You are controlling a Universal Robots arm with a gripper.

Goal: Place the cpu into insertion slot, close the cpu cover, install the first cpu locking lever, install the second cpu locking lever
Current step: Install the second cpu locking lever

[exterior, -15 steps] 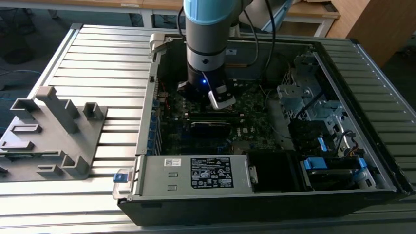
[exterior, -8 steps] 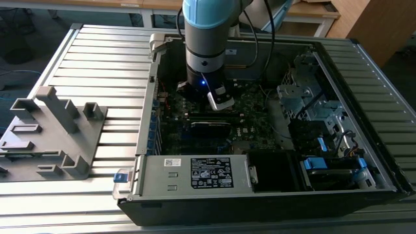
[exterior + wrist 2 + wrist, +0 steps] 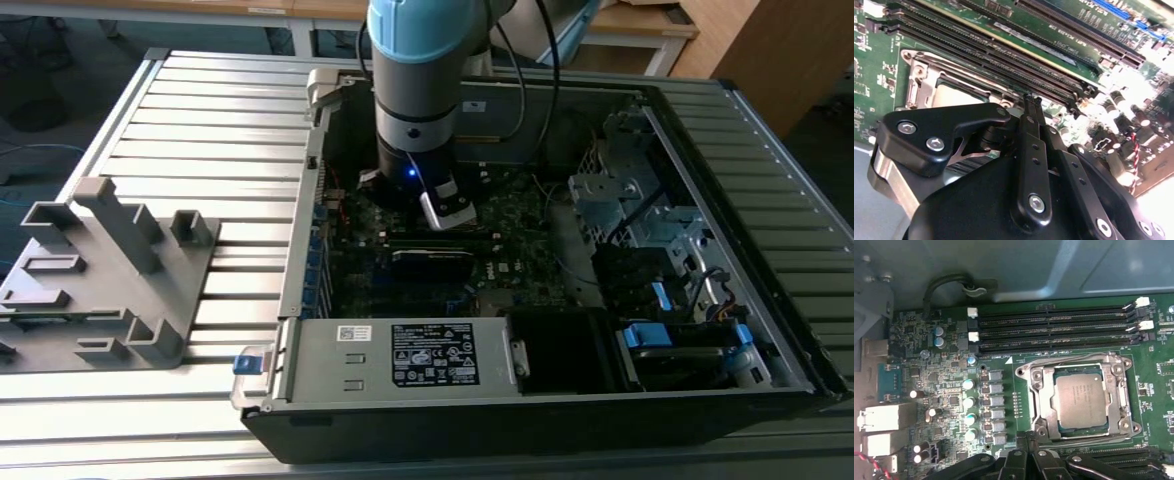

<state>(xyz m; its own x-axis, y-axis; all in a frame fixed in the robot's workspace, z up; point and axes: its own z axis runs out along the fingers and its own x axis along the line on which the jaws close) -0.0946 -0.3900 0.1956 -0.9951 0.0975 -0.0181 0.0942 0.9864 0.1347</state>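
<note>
Silvery-grey metal marks the cpu, which in the first wrist view lies flat in its socket on the green motherboard, so it appears seated in the insertion slot already. The cpu cover reads as a thin silver frame lying around the chip, its open window showing the chip's top; it looks down, though whether it is fully latched I cannot tell from here.

The claw sits just beside the socket, at the frame's near edge, with the chip directly ahead of the fingertips. In the second wrist view the claw shows both black fingers pressed together into a single narrow tip, with nothing between them, so it is clenched and empty. That tip points at the socket's rim, close to where the frame meets the row of black memory slots.

The relation that matters: the socket lies forward of and slightly below the closed tip, and the frame's edge nearest the claw runs crosswise to the fingers' pointing direction. The memory slots run parallel to that same edge, on the far side of the socket from the claw in the first wrist view.

In the exterior view the arm stands upright over the open computer case, wrist low above the board.
</note>
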